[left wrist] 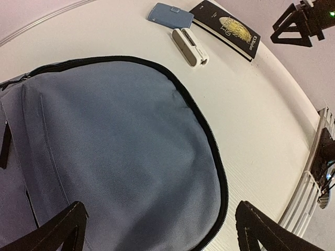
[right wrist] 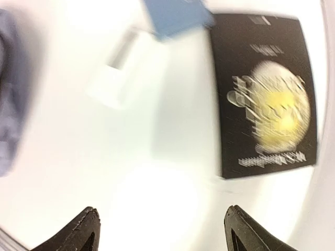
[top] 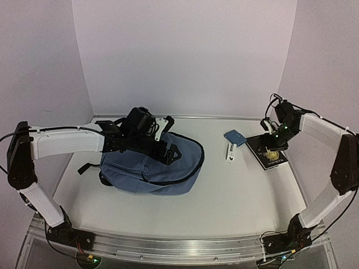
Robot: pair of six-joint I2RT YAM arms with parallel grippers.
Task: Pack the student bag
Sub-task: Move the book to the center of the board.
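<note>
The student bag (top: 151, 168), slate-blue with a dark zipper round its edge, lies flat on the white table at left centre. My left gripper (top: 168, 141) hovers over its upper part, open, and in the left wrist view its jaws (left wrist: 161, 206) straddle the bag's fabric (left wrist: 120, 151) without holding it. A black book (top: 270, 151) with a gold design lies at the right. My right gripper (top: 271, 131) hangs well above the table beside the book, open. In the blurred right wrist view the gripper (right wrist: 162, 209) frames only bare table, with the book (right wrist: 267, 94) to its upper right.
A small blue case (top: 234, 137) and a white oblong object (top: 230, 151) lie between the bag and the book; both also show in the left wrist view, the case (left wrist: 170, 14) and the white object (left wrist: 189, 47). White walls enclose the table on three sides.
</note>
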